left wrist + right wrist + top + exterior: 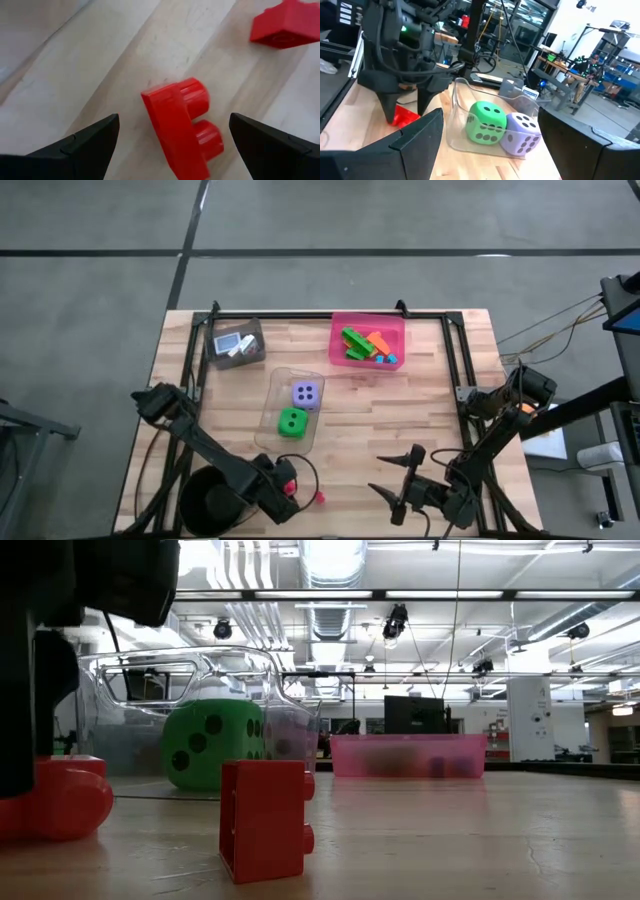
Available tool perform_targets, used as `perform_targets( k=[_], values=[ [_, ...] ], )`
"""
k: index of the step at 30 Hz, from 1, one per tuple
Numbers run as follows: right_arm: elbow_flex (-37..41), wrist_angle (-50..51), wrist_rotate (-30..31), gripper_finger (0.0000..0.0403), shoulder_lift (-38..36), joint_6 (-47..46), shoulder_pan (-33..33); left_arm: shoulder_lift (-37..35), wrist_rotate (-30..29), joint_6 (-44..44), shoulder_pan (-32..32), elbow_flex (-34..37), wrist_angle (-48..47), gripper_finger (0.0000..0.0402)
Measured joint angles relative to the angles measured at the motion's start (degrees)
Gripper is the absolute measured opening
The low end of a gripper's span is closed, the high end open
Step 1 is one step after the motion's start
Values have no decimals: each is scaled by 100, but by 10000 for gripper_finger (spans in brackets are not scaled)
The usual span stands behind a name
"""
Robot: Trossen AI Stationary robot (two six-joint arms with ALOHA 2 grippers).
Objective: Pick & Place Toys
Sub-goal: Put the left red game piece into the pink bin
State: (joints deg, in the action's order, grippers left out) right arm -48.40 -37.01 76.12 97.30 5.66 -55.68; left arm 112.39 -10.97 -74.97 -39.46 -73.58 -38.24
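Bare wood lies on both sides of the red brick [182, 127] between the left gripper [172, 137]'s spread fingers. A second red brick [286, 22] lies just to the right, the clear bin [292, 410] farther ahead.

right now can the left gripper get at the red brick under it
Probably yes. The left gripper hangs open right above the red brick, one finger on either side, with bare table around it and nothing in between.

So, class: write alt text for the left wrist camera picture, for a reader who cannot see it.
A red toy brick lies tipped on its side on the wooden table, between the open fingers of the left hand. A second red brick lies to its right, at the picture's edge.
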Motion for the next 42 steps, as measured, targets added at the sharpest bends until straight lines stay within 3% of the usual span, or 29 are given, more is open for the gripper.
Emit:
perform_targets(
  k=[6,9,20,31,38,42],
  values=[
    [0,0,1,324,0,-14,0,175,111,-139,2,0,-20,375],
    [0,0,-1,324,0,-14,0,223,133,-159,2,-9,-49,351],
    [0,2,-1,324,0,-14,0,178,159,-151,-5,-4,-29,154],
    [0,6,-1,324,73,-61,7,71,111,189,-21,4,-32,154],
    [0,10,-177,324,210,-236,76,-388,-746,631,-178,4,219,154],
    [0,0,-768,324,269,-399,172,-611,-1487,1137,-304,4,591,154]
  ],
)
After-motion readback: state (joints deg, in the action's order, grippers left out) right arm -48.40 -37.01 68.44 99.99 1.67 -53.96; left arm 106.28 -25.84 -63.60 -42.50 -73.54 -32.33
